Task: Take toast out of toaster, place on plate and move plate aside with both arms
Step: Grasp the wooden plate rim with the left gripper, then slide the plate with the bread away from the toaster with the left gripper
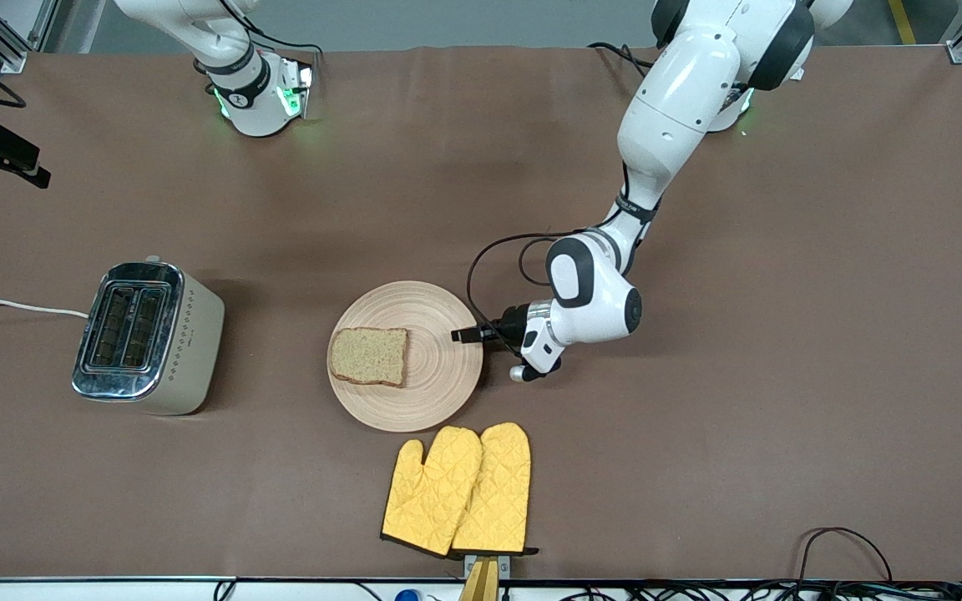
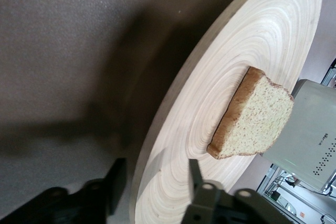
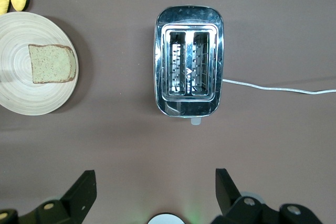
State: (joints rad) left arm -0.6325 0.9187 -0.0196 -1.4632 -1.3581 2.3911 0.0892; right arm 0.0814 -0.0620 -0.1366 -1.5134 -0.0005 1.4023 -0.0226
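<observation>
The toast (image 1: 370,356) lies flat on the round light-wood plate (image 1: 439,392), on the part toward the right arm's end. My left gripper (image 1: 468,335) is low at the plate's rim on the side toward the left arm's end. In the left wrist view the left gripper (image 2: 155,182) is open, with one finger under the rim and one over the plate (image 2: 210,103), neither touching it; the toast (image 2: 257,116) lies past them. My right gripper (image 3: 156,187) is open and empty, high over the table, looking down on the toaster (image 3: 189,61), the plate (image 3: 16,98) and the toast (image 3: 51,64).
A chrome two-slot toaster (image 1: 147,336) with empty slots stands toward the right arm's end, its white cord (image 1: 13,306) running to the table edge. Two yellow oven mitts (image 1: 458,491) lie nearer the front camera than the plate. The right arm waits above its base (image 1: 260,92).
</observation>
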